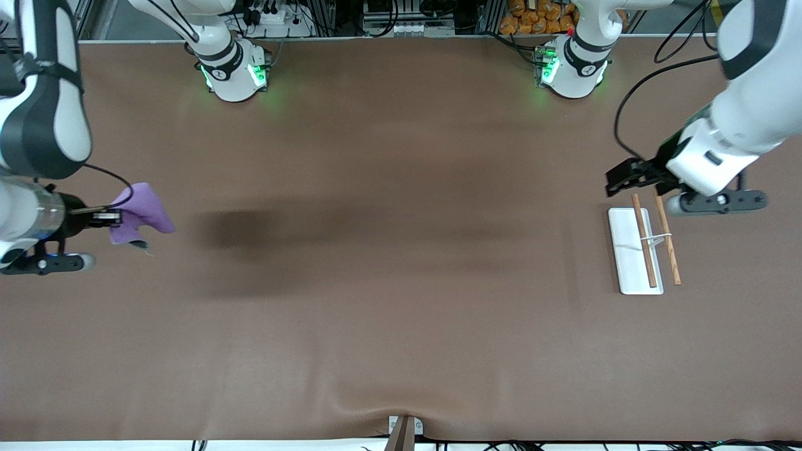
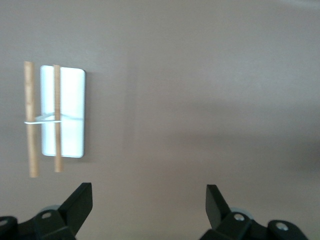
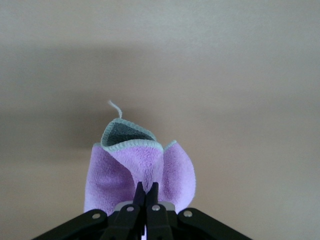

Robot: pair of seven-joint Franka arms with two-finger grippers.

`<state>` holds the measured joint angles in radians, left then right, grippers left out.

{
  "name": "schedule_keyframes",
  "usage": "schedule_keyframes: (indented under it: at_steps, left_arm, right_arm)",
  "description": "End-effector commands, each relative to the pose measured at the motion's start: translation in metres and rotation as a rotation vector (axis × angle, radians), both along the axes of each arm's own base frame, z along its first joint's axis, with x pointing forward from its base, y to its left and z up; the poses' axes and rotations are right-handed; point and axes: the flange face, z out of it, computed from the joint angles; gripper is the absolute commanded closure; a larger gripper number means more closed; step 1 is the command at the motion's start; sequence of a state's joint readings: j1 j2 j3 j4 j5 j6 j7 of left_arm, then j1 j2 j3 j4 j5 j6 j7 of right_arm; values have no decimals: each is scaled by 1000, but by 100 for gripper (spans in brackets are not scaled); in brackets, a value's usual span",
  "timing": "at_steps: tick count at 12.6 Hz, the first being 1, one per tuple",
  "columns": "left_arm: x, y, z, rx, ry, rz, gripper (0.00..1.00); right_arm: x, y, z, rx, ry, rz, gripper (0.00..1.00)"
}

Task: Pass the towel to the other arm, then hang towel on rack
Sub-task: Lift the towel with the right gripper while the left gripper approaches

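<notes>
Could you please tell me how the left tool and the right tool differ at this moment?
The left tool is open and empty; the right tool is shut on the purple towel. The left tool hangs beside the rack at its arm's end of the table; the right tool is at the right arm's end. Both are up off the brown table.

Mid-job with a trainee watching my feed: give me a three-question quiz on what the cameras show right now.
1. True or false: the right gripper is shut on the towel.
2. The left gripper hangs by: A) the rack's end toward the bases, B) the towel, C) the table's middle.
3. How many wooden rods does the rack carry?

Key: 1 true; 2 A; 3 two.
</notes>
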<state>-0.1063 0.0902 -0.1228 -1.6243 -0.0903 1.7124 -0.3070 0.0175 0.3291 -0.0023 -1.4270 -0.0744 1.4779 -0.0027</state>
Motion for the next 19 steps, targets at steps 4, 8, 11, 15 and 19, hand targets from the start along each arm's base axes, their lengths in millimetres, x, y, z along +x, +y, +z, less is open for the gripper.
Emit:
schedule_keyframes:
  at_steps: [4,8,11,15,19]
  left_arm:
    - [2,-94,-30,-32,-3,229,0]
    - [6,-143,-53,-109,4,361,0]
    - [7,-173,-75,-159,29,470,0]
    - [13,-184,-99,-174,68,507,0]
    - [38,-191,-106,-295,120,572,0]
  right_arm:
    - [-13,106,41,-29,-45,-162,100]
    - [-36,206,44,-53,-60,-298,100]
    - [-49,263,47,-29,-55,-481,100]
    - [-53,329,40,65,-65,-747,100]
    - [-42,364,40,228,11,-1039,100]
